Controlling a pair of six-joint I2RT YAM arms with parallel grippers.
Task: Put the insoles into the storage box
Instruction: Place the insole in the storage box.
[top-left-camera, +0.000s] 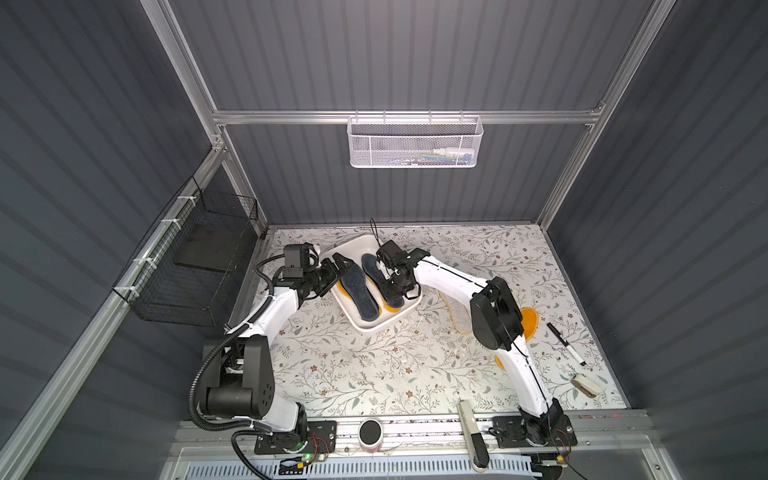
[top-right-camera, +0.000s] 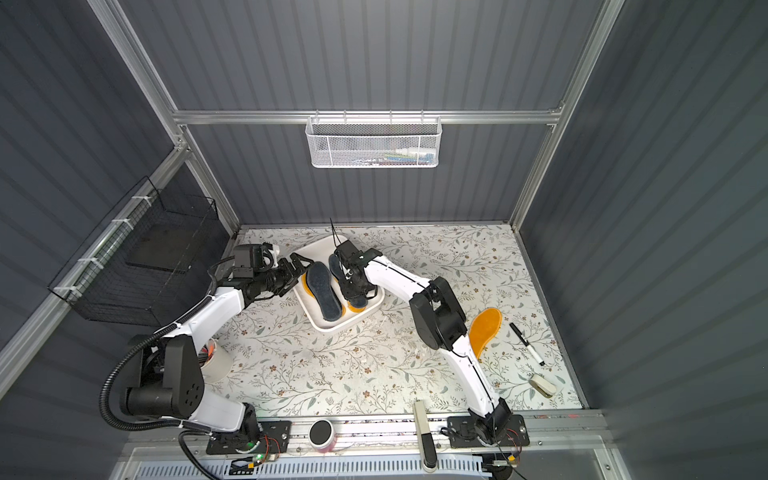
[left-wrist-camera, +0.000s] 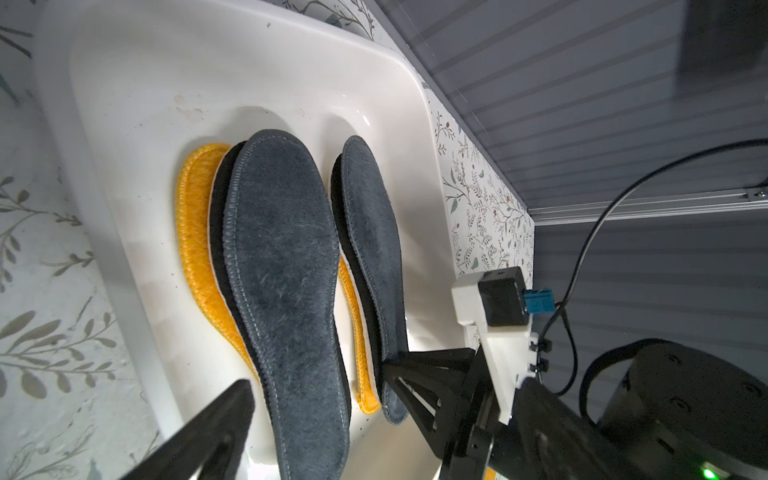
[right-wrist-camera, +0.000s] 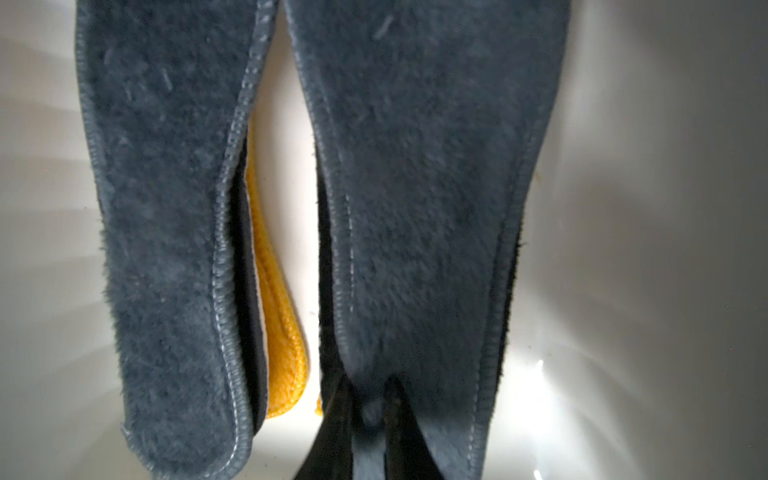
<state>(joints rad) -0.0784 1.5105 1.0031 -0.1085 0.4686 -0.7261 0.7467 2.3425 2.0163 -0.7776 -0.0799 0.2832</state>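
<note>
The right wrist view reveals jaws pinching an insole (right-wrist-camera: 415, 208).

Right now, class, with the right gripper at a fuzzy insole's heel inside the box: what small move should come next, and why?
Probably open the right gripper and let go: its jaws pinch the heel of the grey-blue insole, which already lies inside the storage box.
</note>
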